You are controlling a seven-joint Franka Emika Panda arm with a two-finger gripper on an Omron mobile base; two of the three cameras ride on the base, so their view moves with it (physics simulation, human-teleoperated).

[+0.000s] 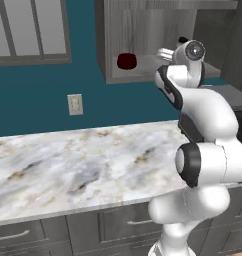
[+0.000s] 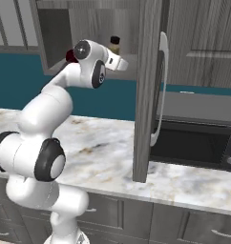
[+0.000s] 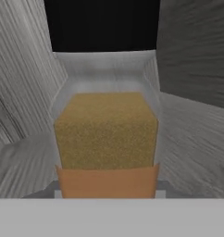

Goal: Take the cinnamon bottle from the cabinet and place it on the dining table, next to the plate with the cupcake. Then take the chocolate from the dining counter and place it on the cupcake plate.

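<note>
The cinnamon bottle (image 3: 106,134) looms very close in the hand view, with a black cap, orange-brown contents and an orange band at its base. It stands upright inside the grey wood-grain cabinet (image 1: 143,30). Its cap pokes up behind my wrist (image 1: 183,39), and in the right base view the bottle (image 2: 115,44) rises just beyond my hand. My gripper (image 2: 122,62) reaches into the cabinet at the bottle, also seen as the gripper (image 1: 165,53) from the left. The fingers are hidden, so contact is unclear. Plate, cupcake and chocolate are out of view.
A dark red bowl (image 1: 127,61) sits on the same shelf, left of the bottle. The open cabinet door (image 2: 148,86) hangs edge-on right of my hand. A black microwave (image 2: 198,138) stands on the marble counter (image 1: 83,165). Dark grey drawers (image 1: 23,235) run below.
</note>
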